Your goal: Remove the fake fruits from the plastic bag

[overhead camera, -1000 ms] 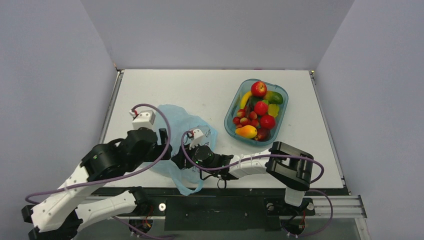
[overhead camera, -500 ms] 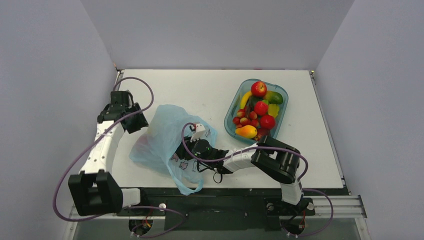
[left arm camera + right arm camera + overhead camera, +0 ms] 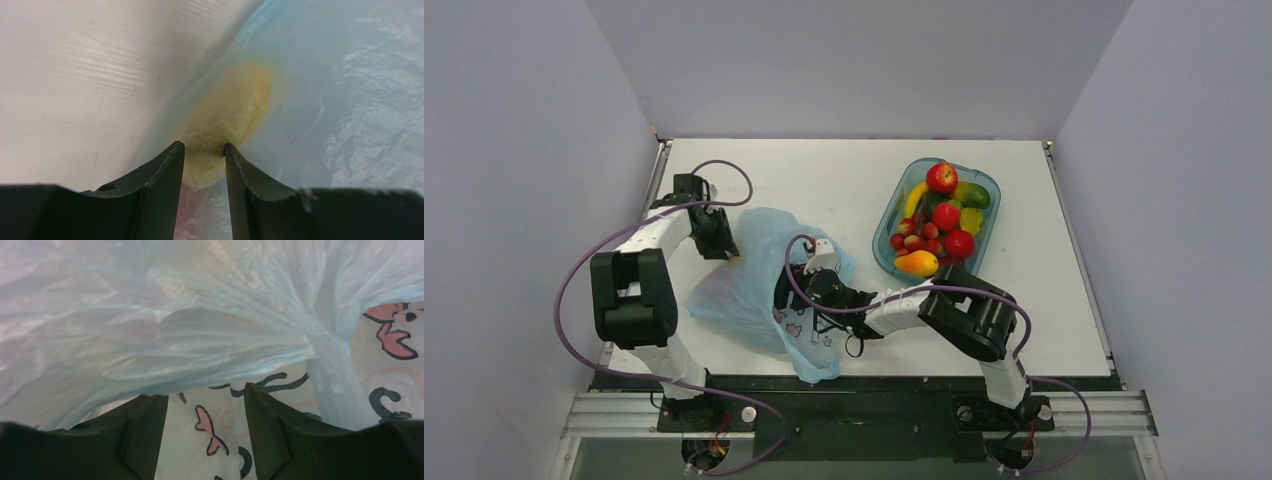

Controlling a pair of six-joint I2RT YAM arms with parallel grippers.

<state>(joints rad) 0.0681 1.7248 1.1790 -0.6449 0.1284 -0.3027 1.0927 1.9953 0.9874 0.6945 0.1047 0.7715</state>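
Observation:
The light-blue plastic bag (image 3: 754, 290) lies crumpled at the table's near left. My left gripper (image 3: 717, 240) is at the bag's far-left edge. In the left wrist view its narrow jaws (image 3: 202, 146) pinch the end of a yellow elongated fruit (image 3: 230, 105) through the plastic, and a reddish shape (image 3: 192, 220) shows under the film below it. My right gripper (image 3: 792, 295) sits low at the bag's near-right side. In its wrist view its jaws (image 3: 206, 390) stand apart over flat printed plastic (image 3: 210, 435), with a blue fold (image 3: 150, 355) across the tips.
A teal transparent tub (image 3: 999, 190) holding several fruits, among them a red apple (image 3: 941, 177) and a mango (image 3: 917, 263), stands at the right. Grey walls close in the table at the back and on both sides. A bunched bag handle (image 3: 325, 360) lies right of my right fingers.
My left arm swung from over the bag out to the far left, then in to the bag's far-left edge. The bag shifted and bunched a little. My right gripper stayed at the bag.

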